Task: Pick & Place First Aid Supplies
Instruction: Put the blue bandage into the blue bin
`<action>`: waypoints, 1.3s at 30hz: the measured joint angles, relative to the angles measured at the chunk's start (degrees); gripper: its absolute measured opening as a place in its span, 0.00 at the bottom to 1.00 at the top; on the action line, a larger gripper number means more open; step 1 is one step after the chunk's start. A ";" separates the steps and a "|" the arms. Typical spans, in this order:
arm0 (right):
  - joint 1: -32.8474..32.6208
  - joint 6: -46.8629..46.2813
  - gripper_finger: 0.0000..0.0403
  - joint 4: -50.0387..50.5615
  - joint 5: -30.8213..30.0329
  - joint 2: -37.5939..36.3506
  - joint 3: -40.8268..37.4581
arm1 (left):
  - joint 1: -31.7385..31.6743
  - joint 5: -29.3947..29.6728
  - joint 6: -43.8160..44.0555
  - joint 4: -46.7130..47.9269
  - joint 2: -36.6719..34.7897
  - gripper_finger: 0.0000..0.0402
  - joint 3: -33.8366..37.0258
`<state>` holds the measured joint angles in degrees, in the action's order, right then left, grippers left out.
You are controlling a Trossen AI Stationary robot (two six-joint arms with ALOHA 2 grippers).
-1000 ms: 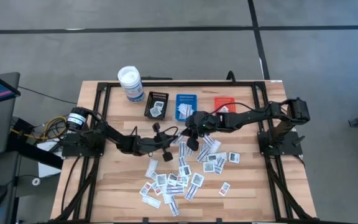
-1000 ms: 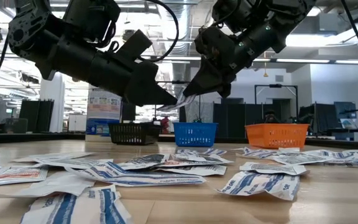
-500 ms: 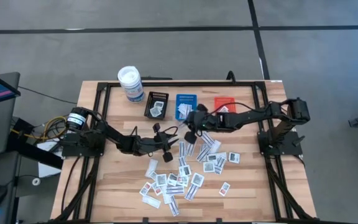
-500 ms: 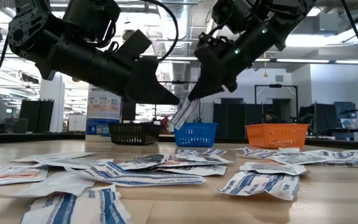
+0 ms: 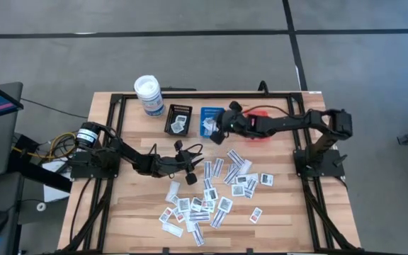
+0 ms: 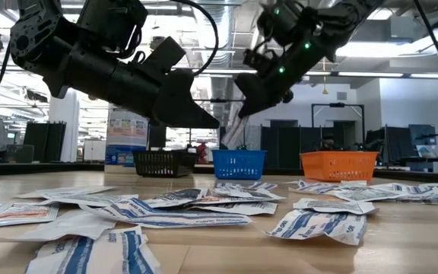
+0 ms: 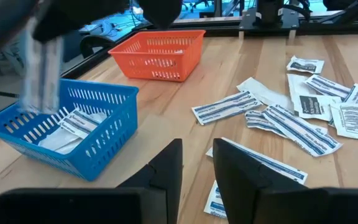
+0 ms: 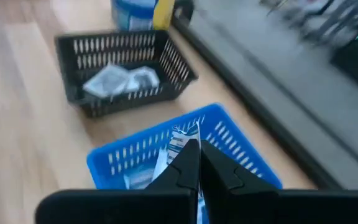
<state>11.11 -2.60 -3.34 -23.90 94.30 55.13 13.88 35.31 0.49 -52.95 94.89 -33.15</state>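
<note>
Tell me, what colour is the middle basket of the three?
Blue basket, clearest in the left wrist view.

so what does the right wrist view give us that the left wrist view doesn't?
Right wrist only: the black tray with crumpled packets inside, the canister behind it, and the right claw shut on a packet right above the blue tray.

Left wrist only: the orange tray, loose packets scattered on the table, and the left claw open, holding nothing.

Both: the blue tray with packets already in it, and the held packet hanging over it.
</note>
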 joint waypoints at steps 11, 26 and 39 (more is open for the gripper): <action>8.63 -4.56 0.01 2.30 23.86 0.02 0.00 | -0.01 0.00 0.00 0.00 0.00 0.23 0.00; 9.91 0.14 0.17 6.13 23.93 0.63 -0.05 | -0.01 0.00 -0.01 0.00 -0.02 0.22 0.00; -2.75 -3.41 0.16 9.77 25.60 -0.27 -0.21 | -0.41 -8.73 4.96 0.67 -0.02 0.23 0.00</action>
<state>8.35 -6.00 6.43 1.70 94.03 54.93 13.47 26.58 5.45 -52.28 94.87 -33.15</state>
